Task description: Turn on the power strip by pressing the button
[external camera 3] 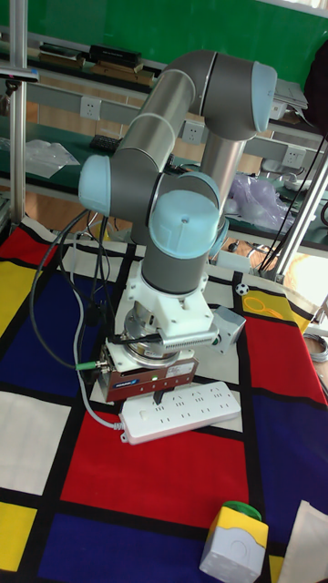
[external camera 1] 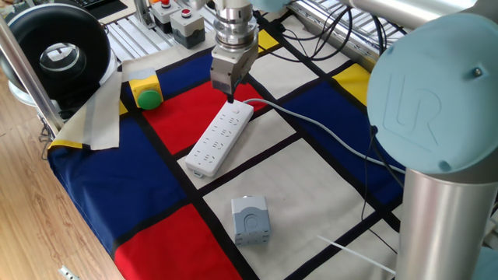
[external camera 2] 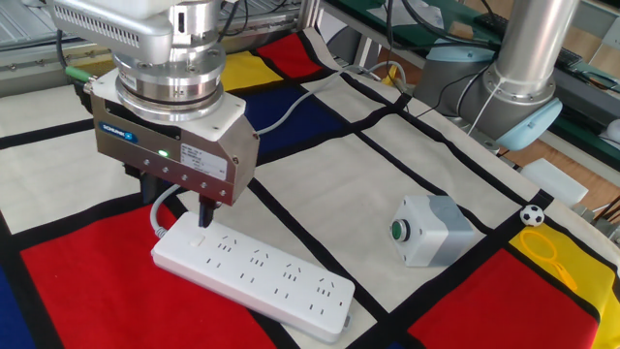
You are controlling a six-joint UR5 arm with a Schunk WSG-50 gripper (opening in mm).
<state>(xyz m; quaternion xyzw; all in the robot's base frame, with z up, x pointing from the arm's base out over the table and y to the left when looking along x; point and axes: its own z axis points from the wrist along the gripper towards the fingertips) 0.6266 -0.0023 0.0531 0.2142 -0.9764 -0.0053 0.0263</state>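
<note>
Covering the counter (external camera 2: 320,170), a cloth of red, blue and white panels is carrying the power strip (external camera 2: 254,272). Its corded end is lying directly under the hand (external camera 2: 202,215), whose dark fingertip is hovering at the button (external camera 2: 199,238) (finger gap unclear).

A green wall (external camera 3: 137,23) stood behind shelves (external camera 3: 82,68) of clutter. The floor (external camera 1: 31,225) was pale wood, and metal framing (external camera 1: 23,58) edged the table.
</note>
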